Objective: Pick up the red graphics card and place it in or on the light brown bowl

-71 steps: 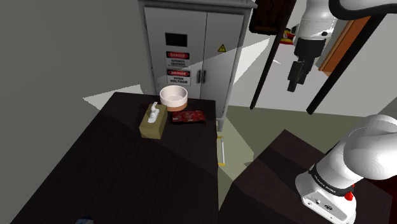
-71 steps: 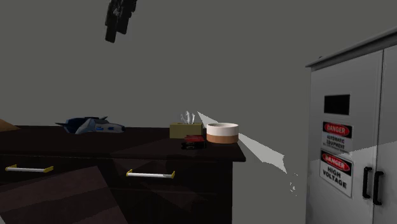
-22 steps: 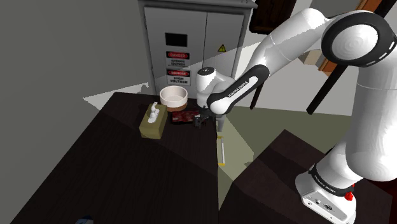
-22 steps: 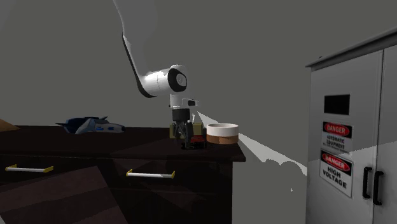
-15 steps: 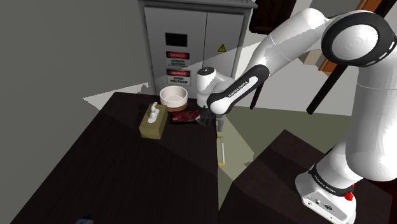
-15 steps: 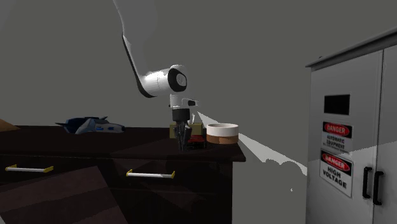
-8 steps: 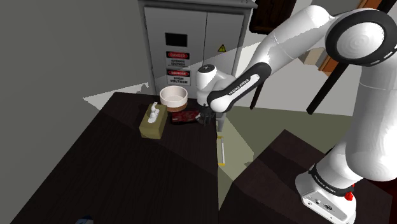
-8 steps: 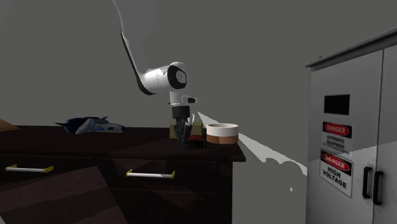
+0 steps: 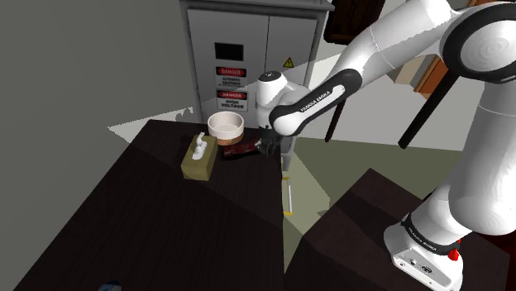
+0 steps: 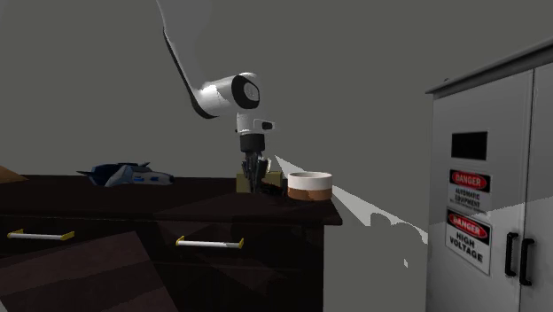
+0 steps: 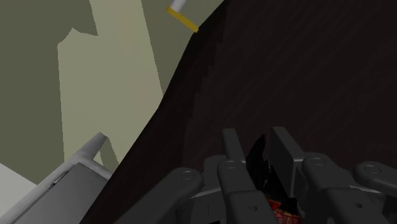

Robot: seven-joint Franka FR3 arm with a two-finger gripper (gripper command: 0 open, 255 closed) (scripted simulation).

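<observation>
At the far right corner of the desk, we are lifting the red graphics card. Our jaws are clenching its right end, and in the wrist view a sliver of the card is showing between the two black fingers. Compared with half a second ago, the wrist is sitting higher in both outside views, and the card is coming up with it. We are not able to tell whether its left end is wholly clear of the desk.

We are judging that the grasp is holding and the pick is nearly done. The bowl, white inside with a light brown band, is standing just beyond the card, with the tissue box close by on the near left.

What is remaining, as we are reading it, is a short carry toward the far left, over the rim, and then a release. We are minding the card's free end, which could be catching the bowl's rim if we are travelling too low.
</observation>
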